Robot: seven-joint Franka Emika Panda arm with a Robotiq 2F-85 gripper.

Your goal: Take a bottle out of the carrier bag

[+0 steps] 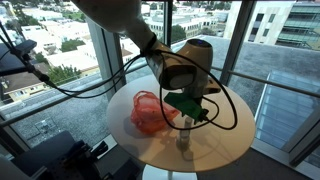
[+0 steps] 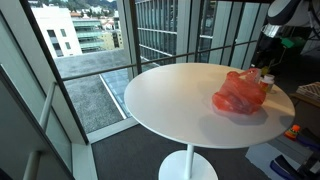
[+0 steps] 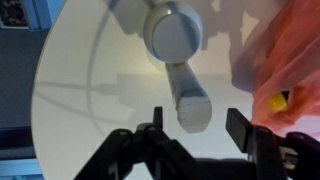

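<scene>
One crinkled orange bag [image 2: 238, 93], round white table [image 2: 160, 105]

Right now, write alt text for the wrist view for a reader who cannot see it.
A pale bottle sits on a white round table, just ahead of the open gripper. The edge of an orange carrier bag fills the right side.
</scene>
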